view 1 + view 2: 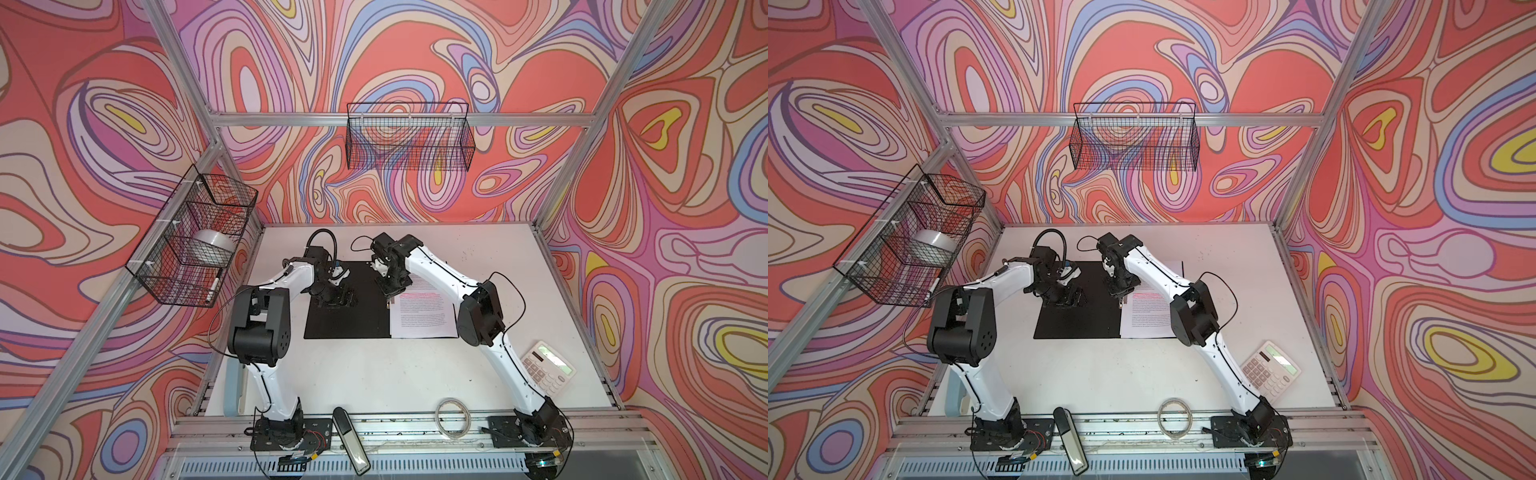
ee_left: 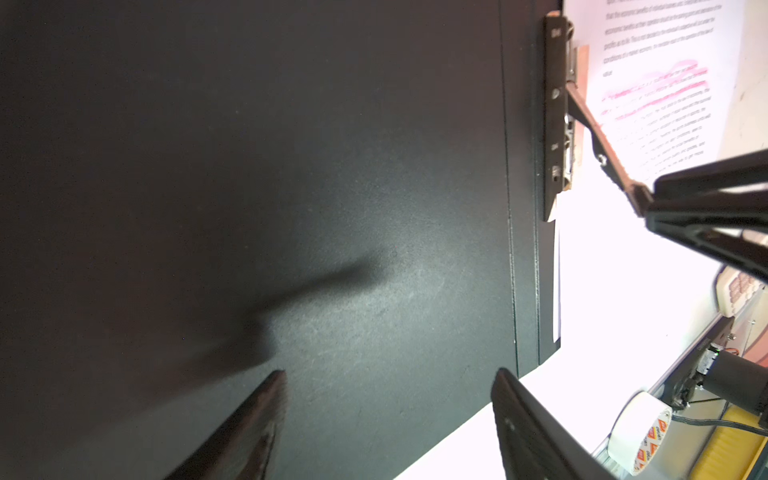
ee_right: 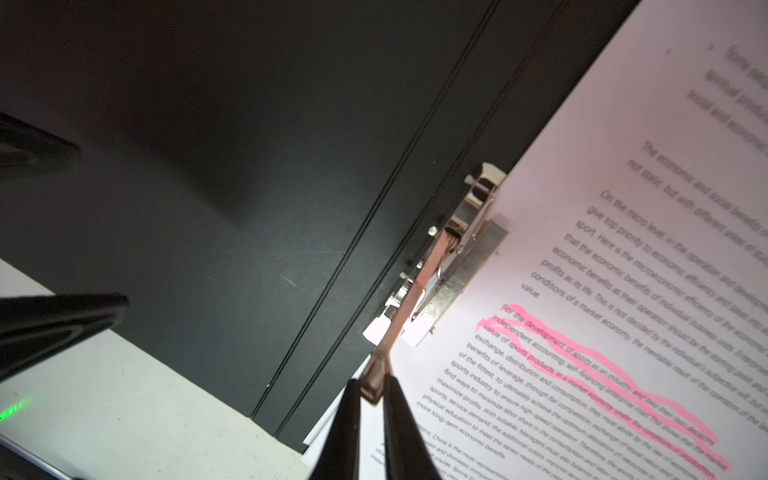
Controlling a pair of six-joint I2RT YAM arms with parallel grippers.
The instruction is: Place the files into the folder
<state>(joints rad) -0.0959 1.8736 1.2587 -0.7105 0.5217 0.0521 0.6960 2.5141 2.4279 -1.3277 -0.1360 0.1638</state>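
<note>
The folder lies open on the white table, black inside up. The files, white printed sheets with pink highlighted lines, lie on its right half beside the metal spine clip. My right gripper is shut on the tip of the clip's lever, which slants up off the spine. My left gripper stands open just over the bare left flap, with nothing between its fingers.
A white calculator lies by the right arm's base. A coil of clear tape and a long black-and-white tool rest on the front rail. Wire baskets hang on the left wall and on the back wall.
</note>
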